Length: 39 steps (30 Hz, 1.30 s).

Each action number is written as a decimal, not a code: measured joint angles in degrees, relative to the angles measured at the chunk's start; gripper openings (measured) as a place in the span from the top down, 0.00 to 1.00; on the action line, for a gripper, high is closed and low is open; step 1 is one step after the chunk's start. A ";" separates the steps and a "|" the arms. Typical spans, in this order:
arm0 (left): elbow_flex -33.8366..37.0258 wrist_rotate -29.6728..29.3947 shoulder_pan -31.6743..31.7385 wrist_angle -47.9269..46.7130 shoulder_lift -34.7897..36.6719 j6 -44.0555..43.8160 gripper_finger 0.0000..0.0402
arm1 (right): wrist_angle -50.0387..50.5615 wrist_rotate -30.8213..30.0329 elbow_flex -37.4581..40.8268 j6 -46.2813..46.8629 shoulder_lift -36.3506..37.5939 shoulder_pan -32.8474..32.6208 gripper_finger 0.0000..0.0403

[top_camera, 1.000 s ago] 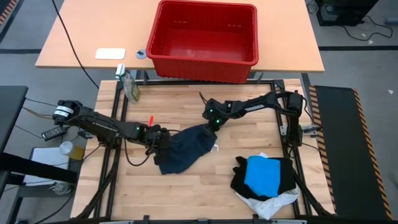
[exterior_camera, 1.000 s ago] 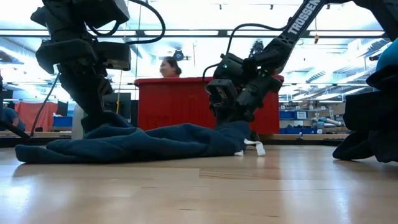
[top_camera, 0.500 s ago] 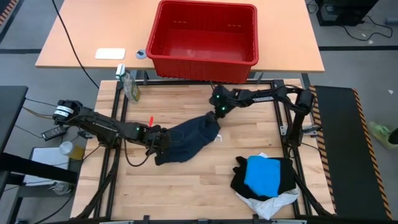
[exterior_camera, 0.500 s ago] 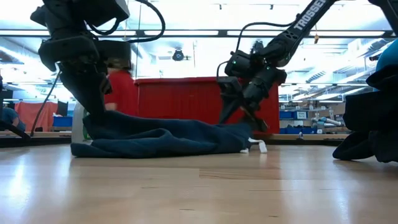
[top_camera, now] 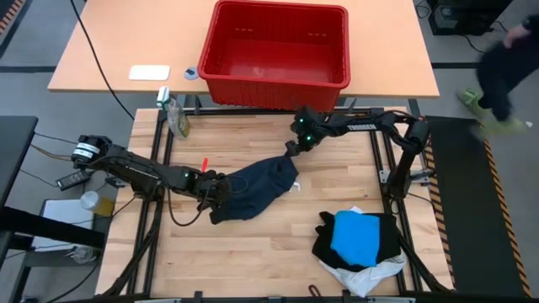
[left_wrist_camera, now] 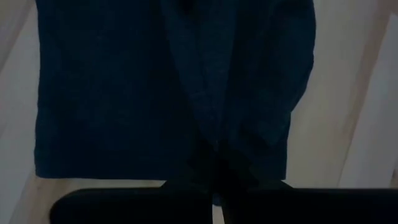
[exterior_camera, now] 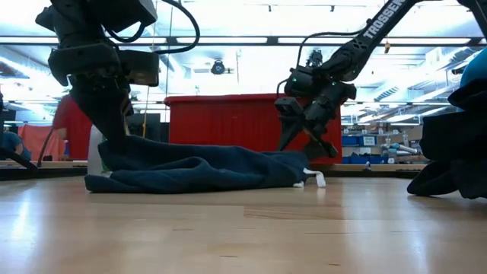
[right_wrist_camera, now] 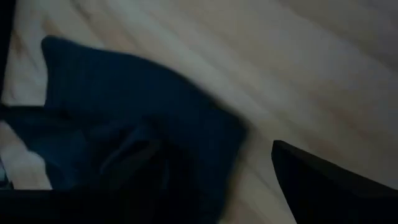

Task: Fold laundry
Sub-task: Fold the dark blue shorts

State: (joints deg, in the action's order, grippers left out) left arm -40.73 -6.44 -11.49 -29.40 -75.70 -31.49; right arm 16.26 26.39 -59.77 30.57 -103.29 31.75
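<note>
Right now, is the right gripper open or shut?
Open. In the low view the right gripper spreads its fingers apart above the dark blue garment, holding nothing.

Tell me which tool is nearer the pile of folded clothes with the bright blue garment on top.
Right. The right tool hangs open over the far end of the dark blue garment, diagonally across from the pile. The left tool is shut on that garment's other end, farther off.

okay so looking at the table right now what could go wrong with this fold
1. The right gripper is open above the dark garment, so that end may slump and bunch.
2. The left gripper is shut on the other end; pulling could drag the garment unfolded.
</note>
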 joint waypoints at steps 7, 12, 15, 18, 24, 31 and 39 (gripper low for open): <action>-0.02 0.00 0.00 -0.03 0.00 -0.91 0.98 | 2.39 3.22 0.00 -2.43 1.66 1.19 0.28; -0.02 0.00 0.00 -0.01 0.00 -2.93 0.98 | 1.03 1.80 0.00 -5.32 8.31 -6.03 0.30; -0.02 0.00 0.00 0.01 0.00 -2.96 0.98 | -3.24 0.47 -0.04 -5.03 10.61 -11.52 0.31; -0.02 -0.05 0.04 0.86 0.00 -2.87 0.98 | -8.33 -5.20 -0.04 -4.26 10.24 -17.50 0.32; -0.02 -4.19 0.28 -0.32 0.00 -2.39 0.90 | -18.55 -15.60 -0.07 -0.92 3.19 -22.73 0.33; -0.02 -4.54 1.15 -8.70 0.00 -5.93 0.74 | -19.15 -18.90 -0.04 -1.07 -4.82 -23.45 0.37; -0.04 -5.66 0.61 -9.77 4.47 -6.70 0.62 | -17.73 -19.96 -0.04 4.59 -7.29 -22.41 0.39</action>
State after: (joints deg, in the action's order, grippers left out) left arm -40.77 -12.10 -10.87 -39.16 -71.23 -38.20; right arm -1.48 6.43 -59.81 35.16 -110.58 9.35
